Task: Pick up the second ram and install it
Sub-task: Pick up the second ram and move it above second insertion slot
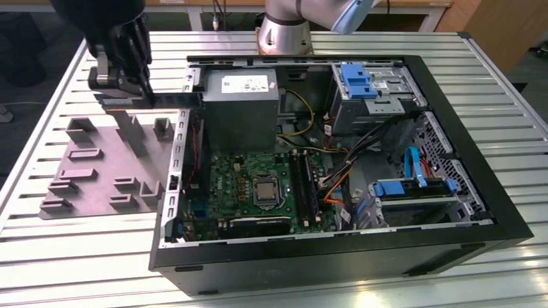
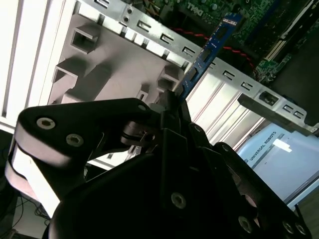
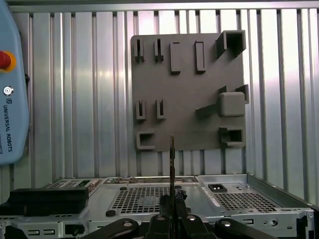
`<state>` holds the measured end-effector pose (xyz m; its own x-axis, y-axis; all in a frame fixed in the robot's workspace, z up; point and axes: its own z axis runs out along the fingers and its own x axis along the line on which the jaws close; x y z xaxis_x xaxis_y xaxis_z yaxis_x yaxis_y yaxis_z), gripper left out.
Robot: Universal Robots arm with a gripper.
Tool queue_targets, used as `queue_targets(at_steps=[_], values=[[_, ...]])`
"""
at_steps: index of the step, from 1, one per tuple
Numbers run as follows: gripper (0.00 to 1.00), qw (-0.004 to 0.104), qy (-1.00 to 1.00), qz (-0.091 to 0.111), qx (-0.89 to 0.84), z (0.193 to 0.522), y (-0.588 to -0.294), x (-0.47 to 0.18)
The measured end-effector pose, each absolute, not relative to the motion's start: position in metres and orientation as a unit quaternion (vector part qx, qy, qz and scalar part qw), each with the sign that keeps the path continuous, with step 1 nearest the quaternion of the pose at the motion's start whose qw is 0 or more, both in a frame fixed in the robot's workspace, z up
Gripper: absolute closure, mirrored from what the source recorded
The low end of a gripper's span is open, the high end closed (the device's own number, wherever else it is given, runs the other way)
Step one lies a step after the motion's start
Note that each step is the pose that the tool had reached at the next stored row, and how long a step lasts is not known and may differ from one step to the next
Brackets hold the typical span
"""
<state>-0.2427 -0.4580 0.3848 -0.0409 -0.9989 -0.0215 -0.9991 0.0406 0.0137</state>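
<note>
Thin blue-green rectangular memory stick sat clamped edge-on in the black end effector, fingers clenched on its lower end. It was held over the grey slotted holder plate (just beside the open black computer case), on the ribbed aluminium surface.

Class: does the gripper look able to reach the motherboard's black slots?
Probably yes: the case lies open, the slots face up uncovered, and the gripper, holding the ram, hangs just outside it.
</note>
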Motion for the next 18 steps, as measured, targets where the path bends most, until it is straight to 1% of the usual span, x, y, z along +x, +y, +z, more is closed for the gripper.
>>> queue_targets(at_steps=[18], values=[[0.85, 0.003, 0.721, 0.012, -0.692, 0.385, -0.458, -0.206]])
